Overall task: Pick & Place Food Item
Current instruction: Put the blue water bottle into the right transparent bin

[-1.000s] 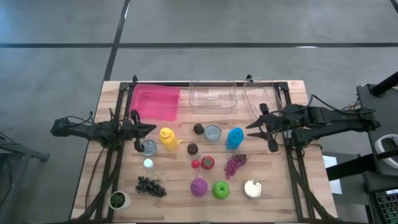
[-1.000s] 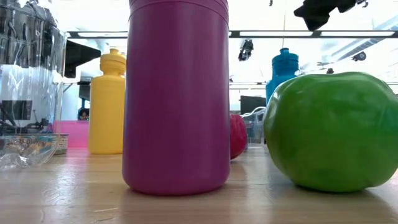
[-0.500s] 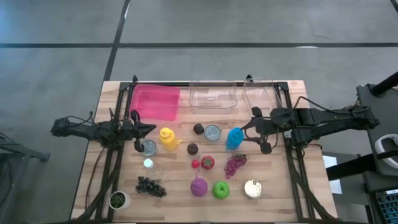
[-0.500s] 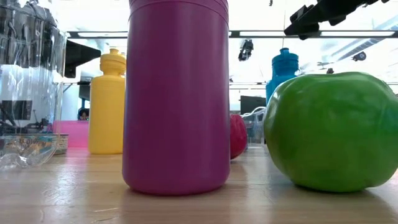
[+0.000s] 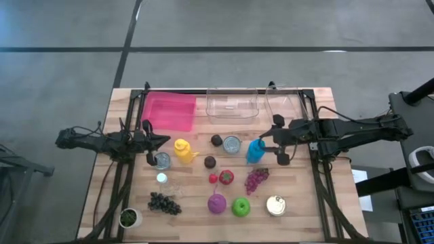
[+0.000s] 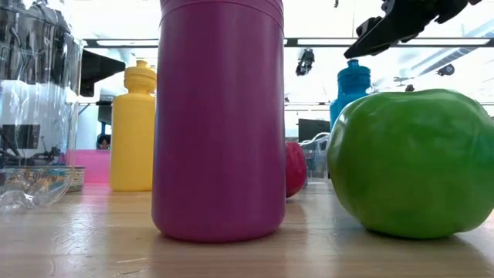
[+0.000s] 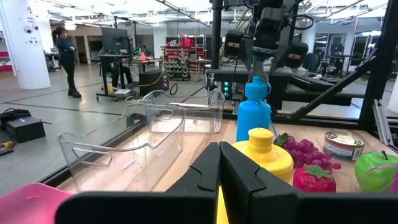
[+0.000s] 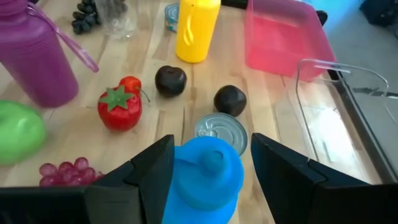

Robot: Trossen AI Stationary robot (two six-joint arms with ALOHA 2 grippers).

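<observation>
Taking the tall squeeze bottle [image 5: 255, 150] mid-table as the landmark: a tin can [image 5: 231, 144] sits just to its left, with one plum [image 5: 215, 140] beyond that and another [image 5: 210, 162] nearer the front. A second squeeze bottle [image 5: 182, 150] stands further left. The grapes [image 5: 256, 179] lie just in front of the landmark, a strawberry [image 5: 226, 177] front-left. Two clear bins [image 5: 234, 104] sit behind it, a tray [image 5: 168, 110] back-left. The right gripper [image 5: 273, 141] straddles its top.
</observation>
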